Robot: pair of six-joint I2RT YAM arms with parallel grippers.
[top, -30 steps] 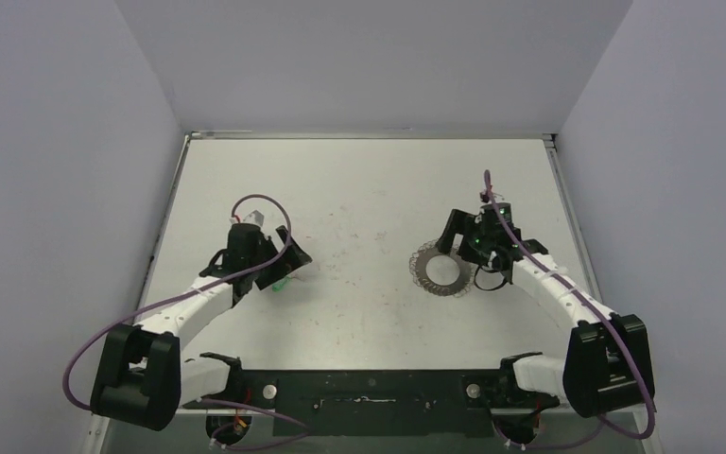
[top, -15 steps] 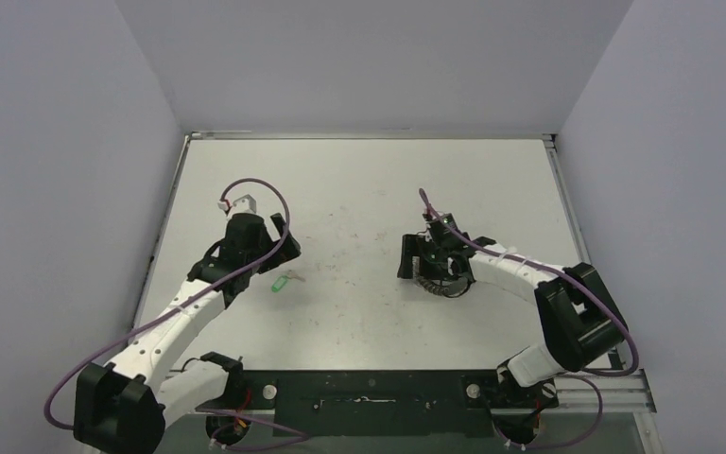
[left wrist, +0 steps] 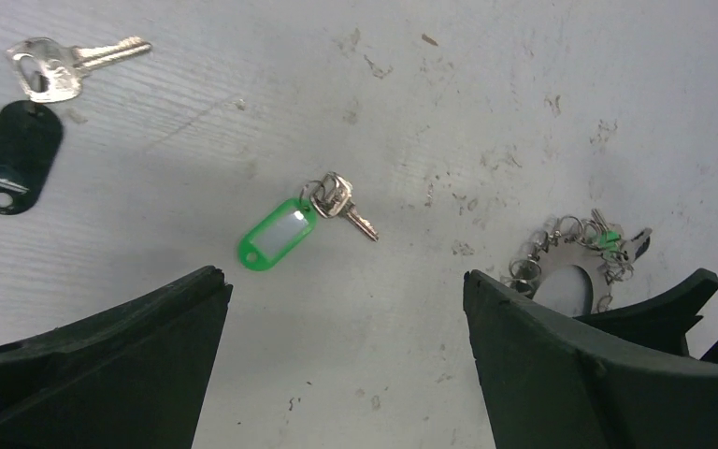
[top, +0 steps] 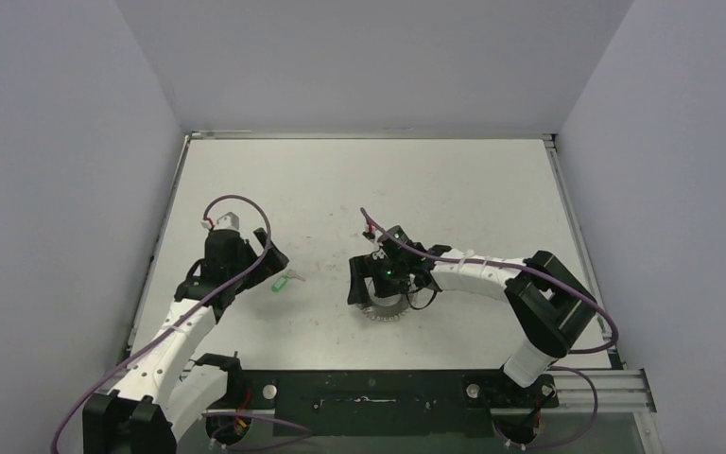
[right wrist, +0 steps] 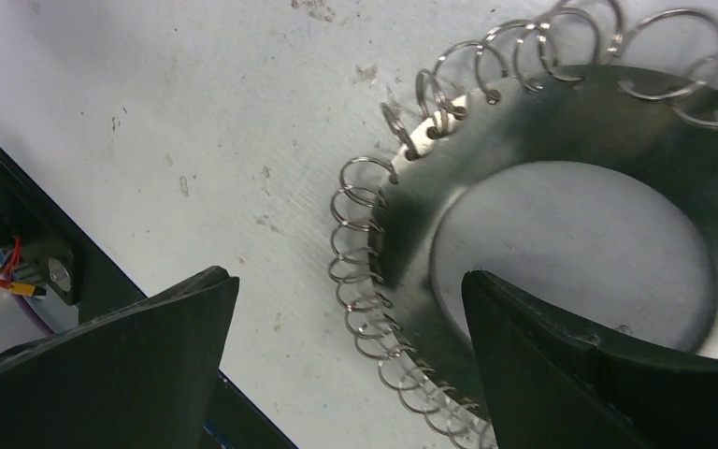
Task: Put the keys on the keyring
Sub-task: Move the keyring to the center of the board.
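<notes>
A green-tagged key (left wrist: 279,234) lies flat on the table, just ahead of my open left gripper (left wrist: 344,279), which holds nothing. A black-tagged silver key (left wrist: 56,67) lies further off at the upper left of the left wrist view. From above, the green key (top: 281,282) sits just right of the left gripper (top: 267,271). The keyring (right wrist: 402,234), a flat metal hoop rimmed with small wire loops, lies on the table. My right gripper (right wrist: 351,278) stands open astride its rim, one finger over the hollow centre. In the top view the keyring (top: 383,312) shows below the right gripper (top: 381,288).
The black base rail (top: 369,390) runs along the near table edge, close to the keyring. Purple cables (top: 246,203) loop over both wrists. Grey walls (top: 57,189) close in the table at left, right and back.
My right arm has swung left and toward the near edge, and the keyring has slid along with it. My left gripper has pulled back off the green key, which lies where it was.
</notes>
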